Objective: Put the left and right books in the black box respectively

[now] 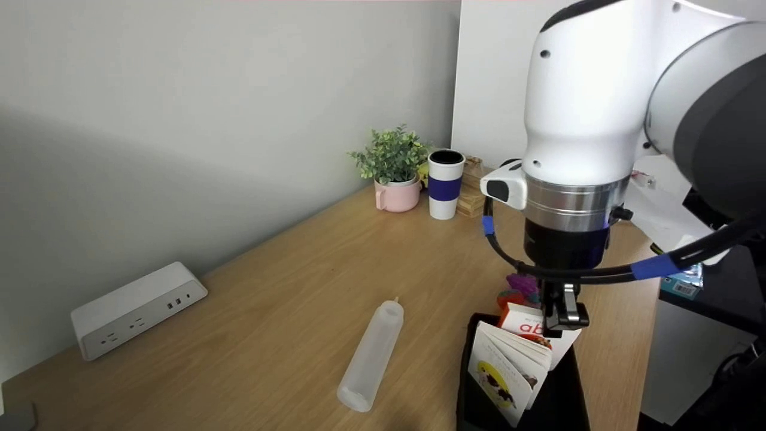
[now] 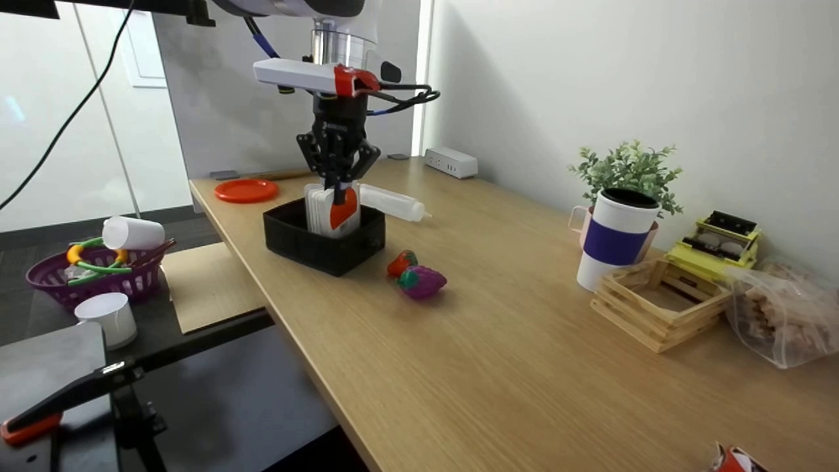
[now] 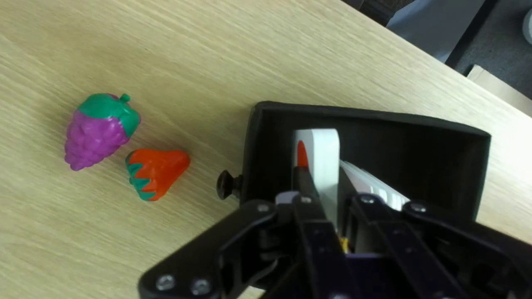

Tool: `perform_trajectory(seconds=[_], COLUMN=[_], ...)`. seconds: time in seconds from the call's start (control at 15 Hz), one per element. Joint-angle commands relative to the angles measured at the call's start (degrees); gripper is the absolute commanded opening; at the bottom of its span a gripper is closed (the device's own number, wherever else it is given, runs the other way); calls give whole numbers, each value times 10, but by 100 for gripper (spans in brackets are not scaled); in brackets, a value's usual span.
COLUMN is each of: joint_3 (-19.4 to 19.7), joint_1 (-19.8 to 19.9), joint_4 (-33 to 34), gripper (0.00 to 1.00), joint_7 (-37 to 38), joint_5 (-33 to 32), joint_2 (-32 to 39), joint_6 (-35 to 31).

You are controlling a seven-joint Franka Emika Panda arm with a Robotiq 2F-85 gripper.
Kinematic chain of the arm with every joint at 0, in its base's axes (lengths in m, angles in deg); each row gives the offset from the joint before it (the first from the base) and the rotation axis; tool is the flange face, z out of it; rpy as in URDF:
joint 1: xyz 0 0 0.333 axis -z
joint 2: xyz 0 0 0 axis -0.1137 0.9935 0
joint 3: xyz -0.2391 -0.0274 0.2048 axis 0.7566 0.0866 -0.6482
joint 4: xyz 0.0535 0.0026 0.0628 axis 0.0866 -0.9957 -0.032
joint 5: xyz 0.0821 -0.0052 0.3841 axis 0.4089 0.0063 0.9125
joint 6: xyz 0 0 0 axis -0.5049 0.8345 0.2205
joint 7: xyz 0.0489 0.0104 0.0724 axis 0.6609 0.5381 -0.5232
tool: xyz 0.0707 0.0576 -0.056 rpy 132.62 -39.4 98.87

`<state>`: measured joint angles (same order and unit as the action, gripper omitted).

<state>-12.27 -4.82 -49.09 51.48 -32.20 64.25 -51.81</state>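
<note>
The black box [image 2: 305, 249] sits near the table edge, also visible as the black box [image 1: 556, 398] and the black box [image 3: 415, 162]. Both books are in it. The book with a yellow picture [image 1: 497, 383] leans open, its pages fanned; in the wrist view its white page edges [image 3: 376, 187] show beside my right finger. Upright behind it stands the red-picture book [image 1: 523, 329], white and thick-edged [image 3: 326, 151]. My gripper [image 3: 323, 178] points down into the box, shut on that red-picture book, one finger on each face. Whether its lower edge touches the box floor is hidden.
A toy grape bunch [image 3: 97, 131] and a toy strawberry [image 3: 158, 172] lie just outside the box's knob end. A translucent bottle [image 1: 371, 356] lies beside the box. Further off are a red plate [image 2: 246, 190], a tumbler [image 2: 616, 236] and a wooden crate [image 2: 659, 305].
</note>
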Motion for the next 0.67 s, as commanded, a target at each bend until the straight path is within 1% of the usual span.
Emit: perform_trajectory(seconds=[0.0,0.13,0.2,0.27,0.33,0.47,0.6], joint_3=[-4,-4,-5,-6,-7,-8,-13], joint_1=[10,11,11,11,12,11,14], joint_4=[19,24,26,27,29,31,39], gripper=[4,4,39,40,45,61,75], joint_7=[-27,-31,-33,-35,-39,-43,-55], joint_5=[12,12,13,13,14,15,32], joint_2=[28,39,41,43,43,41,41], joint_6=[-3,-3,-2,-2,-1,4,17])
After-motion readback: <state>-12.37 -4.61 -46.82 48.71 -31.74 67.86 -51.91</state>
